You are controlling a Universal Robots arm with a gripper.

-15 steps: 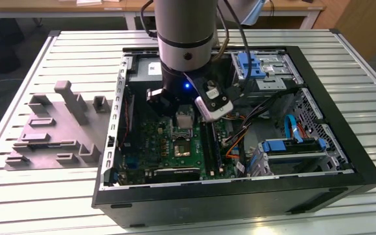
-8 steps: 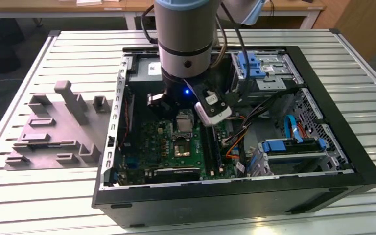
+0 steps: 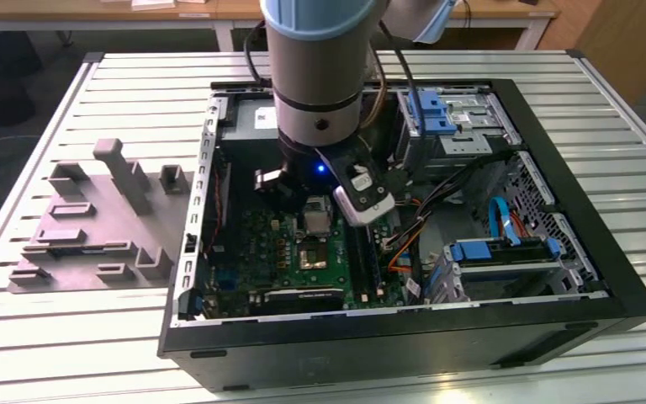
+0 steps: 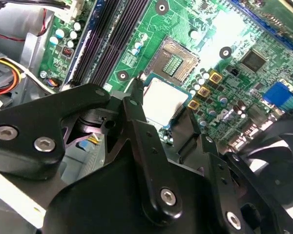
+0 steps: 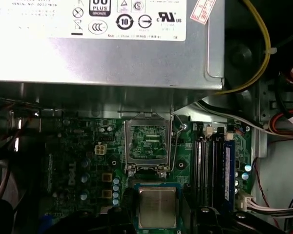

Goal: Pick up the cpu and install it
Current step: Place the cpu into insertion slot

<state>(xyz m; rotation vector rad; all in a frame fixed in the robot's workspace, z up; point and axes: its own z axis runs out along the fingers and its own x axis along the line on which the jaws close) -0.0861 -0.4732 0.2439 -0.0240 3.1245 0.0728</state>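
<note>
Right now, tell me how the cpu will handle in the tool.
The cpu is a flat, metal-topped square, so probably stiff and light. Its smooth top and slim edges may slip in the tool. Being flat, it should not roll.

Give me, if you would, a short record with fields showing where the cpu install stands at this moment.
claw: shut on the cpu, down inside the open computer case
cpu: gripped flat, metal top up, above the motherboard, not in the socket
socket: open and empty, close to the cpu
fixture: grey moulded piece on the table, at the exterior view's left of the case
</note>
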